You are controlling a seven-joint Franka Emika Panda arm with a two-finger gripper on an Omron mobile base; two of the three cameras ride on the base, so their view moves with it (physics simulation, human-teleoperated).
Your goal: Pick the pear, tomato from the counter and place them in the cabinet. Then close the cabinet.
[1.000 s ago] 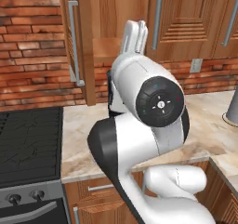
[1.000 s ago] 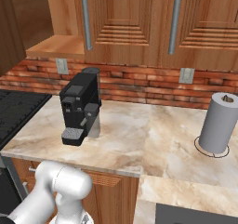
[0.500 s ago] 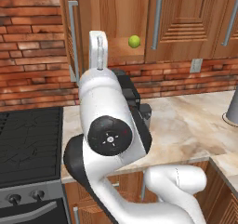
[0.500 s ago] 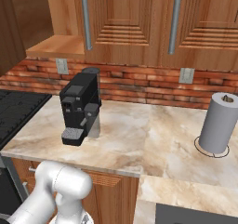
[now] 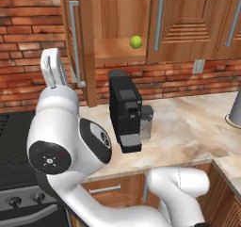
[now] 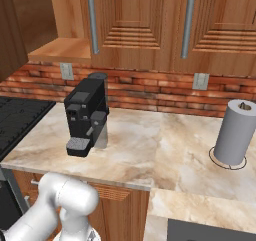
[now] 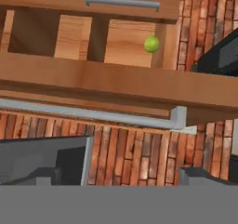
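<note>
The gripper is raised at the left of the left base view, fingers pointing upward, jaws spread wide and holding nothing. It stands in front of the brick wall, just left of the open door of the cabinet and its long silver bar handle.

The pear rests on the wooden shelf inside the open cabinet, toward the right side of the opening, close to the closed neighbouring door. In the hand view the pear appears on the same shelf, with the cabinet door edge and handle crossing the frame in front of it.

Below the cabinet, the black coffee machine stands on the counter near its back edge, against the brick wall. The stove top adjoins the counter's left edge. In the right base view a paper towel roll stands upright toward the right end of the counter, well apart from the coffee machine.
</note>
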